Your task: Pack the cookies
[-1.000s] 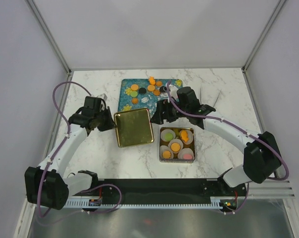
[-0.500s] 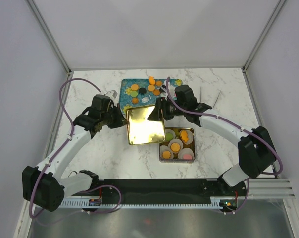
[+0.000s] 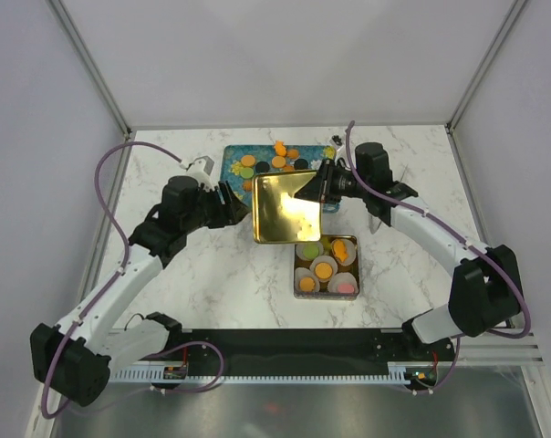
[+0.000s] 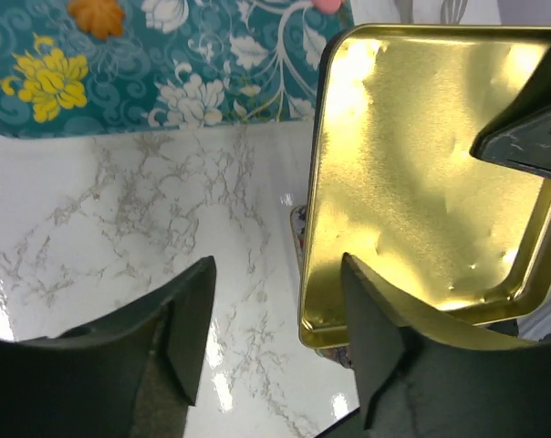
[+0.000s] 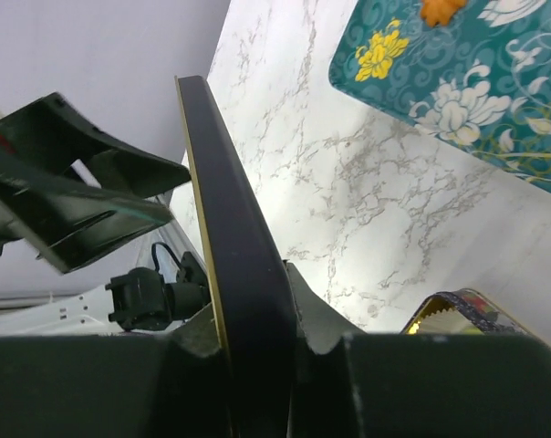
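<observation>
lidding looks to be in hand: the right gripper (image 3: 319, 187) has its jaws pinched on the gold lid (image 3: 289, 208), which hangs to the left of the tin (image 3: 358, 269) at lower centre. left gripper (image 3: 236, 207) jaws stand apart beside the lid. cookies (image 3: 323, 270) sit in the tin, more on the teal tray (image 3: 234, 173) at upper centre. next, i judge, lower the lid square. white marble counter (image 3: 212, 274), pale walls.

overhead view, close wrist views share lid (image 4: 421, 182)

Marble table (image 3: 212, 283), walled in.
Plain pale walls (image 3: 285, 55) left, right, far; metal posts (image 3: 89, 64) at far corners; black rail (image 3: 294, 343) near.
</observation>
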Robot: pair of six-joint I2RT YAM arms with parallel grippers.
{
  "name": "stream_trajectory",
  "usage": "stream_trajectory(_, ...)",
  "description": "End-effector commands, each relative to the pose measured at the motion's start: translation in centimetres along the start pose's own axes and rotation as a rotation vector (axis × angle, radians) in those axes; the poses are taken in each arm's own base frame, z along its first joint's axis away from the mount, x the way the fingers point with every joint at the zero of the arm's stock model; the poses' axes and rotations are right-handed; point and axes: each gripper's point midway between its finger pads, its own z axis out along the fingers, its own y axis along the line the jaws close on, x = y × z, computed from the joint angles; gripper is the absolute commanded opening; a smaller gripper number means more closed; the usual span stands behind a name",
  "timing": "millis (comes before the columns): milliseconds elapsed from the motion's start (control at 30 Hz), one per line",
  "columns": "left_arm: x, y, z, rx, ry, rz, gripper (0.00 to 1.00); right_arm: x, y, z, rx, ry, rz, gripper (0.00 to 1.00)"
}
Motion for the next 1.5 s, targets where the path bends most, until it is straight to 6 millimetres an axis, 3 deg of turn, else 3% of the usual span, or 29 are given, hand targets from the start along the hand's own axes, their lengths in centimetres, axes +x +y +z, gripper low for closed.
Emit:
stream_trajectory(0, -4.2, -1.4, -1.9, 0.014, -0.202, 0.125, 0.68, -1.6, 0.7, -1.0, -0.030, -0.034, 0.050, 0.00)
stream_trajectory(67, -5.0, -2.2, -3.2, 0.008, -0.257, 0.225, 0.76, -2.0, 0.4, -1.0, -0.018, -0.032, 0.078, 0.00)
stream_trajectory(100, -4.5, -3.5, -3.4, 0.021, -0.263, 0.305, 0.79, -2.1, 0.1, -0.7, -0.009, -0.029, 0.088, 0.00)
stream_trajectory(167, -4.3, -4.1, -4.0, -0.009, -0.295, 0.369, 0.80, -2.8, 0.5, -0.7, -0.007, -0.032, 0.093, 0.00)
stream_trajectory(200, -3.0, -5.9, -4.0, 0.028, -0.281, 0.418, 0.80, -3.1, 0.5, -0.5, -0.002, -0.033, 0.105, 0.00)
stream_trajectory(267, -2.2, -6.3, -4.1, -0.025, -0.300, 0.517, 0.81, -4.0, 1.1, -0.5, -0.007, -0.039, 0.106, 0.00)
stream_trajectory(300, -0.4, -8.3, -4.3, 0.015, -0.287, 0.587, 0.81, -4.1, 0.9, -0.2, -0.003, -0.032, 0.112, 0.00)
stream_trajectory(367, 0.2, -8.1, -4.2, -0.088, -0.314, 0.713, 0.83, -4.9, 1.4, -0.2, -0.004, -0.028, 0.115, 0.00)
stream_trajectory(400, 1.6, -9.7, -4.4, -0.061, -0.316, 0.772, 0.84, -4.8, 1.1, 0.1, 0.000, -0.018, 0.127, 0.00)
stream_trajectory(467, 1.8, -9.3, -4.3, -0.164, -0.348, 0.904, 0.86, -5.1, 1.3, 0.1, -0.004, -0.011, 0.137, 0.00)
stream_trajectory(500, 2.6, -10.7, -3.9, -0.148, -0.370, 0.940, 0.86, -5.3, 1.1, 0.1, 0.000, -0.010, 0.144, 0.00)
stream_trajectory(600, 3.1, -10.6, -2.9, -0.238, -0.421, 1.082, 0.88, -5.6, 1.2, -0.2, 0.003, -0.014, 0.148, 0.00)
stream_trajectory(800, 0.6, -12.8, -3.4, -0.257, -0.675, 1.254, 0.92, -5.5, 1.5, -1.0, 0.012, -0.014, 0.155, 0.01)
stream_trajectory(1033, 1.1, -14.8, -2.5, -0.204, -0.797, 1.400, 0.92, -5.2, 2.3, -1.6, -0.001, -0.009, 0.176, 0.03)
stream_trajectory(1167, 1.2, -14.5, -1.2, -0.242, -0.807, 1.474, 0.90, -5.2, 2.8, -2.0, -0.013, -0.011, 0.183, 0.04)
stream_trajectory(1467, -1.2, -15.0, -1.4, -0.347, -0.950, 1.562, 0.84, -4.6, 3.3, -2.5, -0.021, 0.001, 0.191, 0.05)
